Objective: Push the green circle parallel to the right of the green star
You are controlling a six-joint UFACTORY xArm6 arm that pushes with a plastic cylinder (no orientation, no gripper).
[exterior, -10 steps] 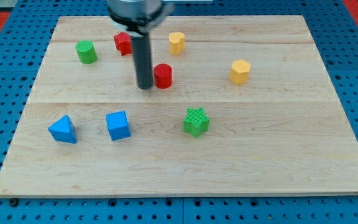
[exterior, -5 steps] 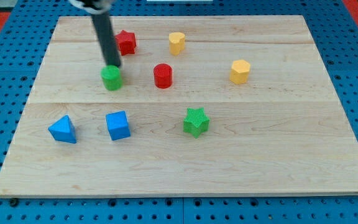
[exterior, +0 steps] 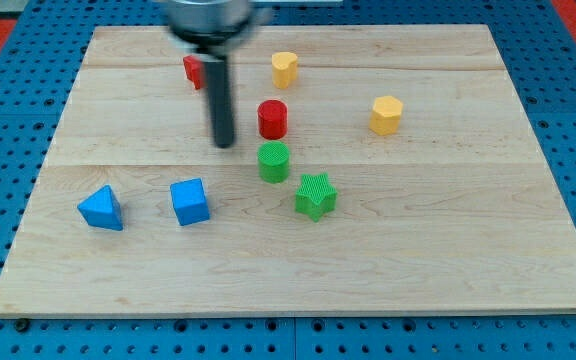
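The green circle (exterior: 274,161) is a short green cylinder near the board's middle. It stands just up and left of the green star (exterior: 315,195), close to it but apart. My tip (exterior: 225,143) is on the board to the left of the green circle, a short gap away, not touching it. The rod rises from the tip toward the view's top.
A red cylinder (exterior: 273,119) stands just above the green circle. A red star (exterior: 194,70) is partly hidden behind the rod. Two yellow blocks (exterior: 285,68) (exterior: 386,115) lie toward the top and right. A blue triangle (exterior: 100,208) and a blue cube (exterior: 189,201) sit at lower left.
The green circle has moved right and down, from the board's left to beside the green star. My tip has moved right and down too. The red cylinder has shifted slightly right.
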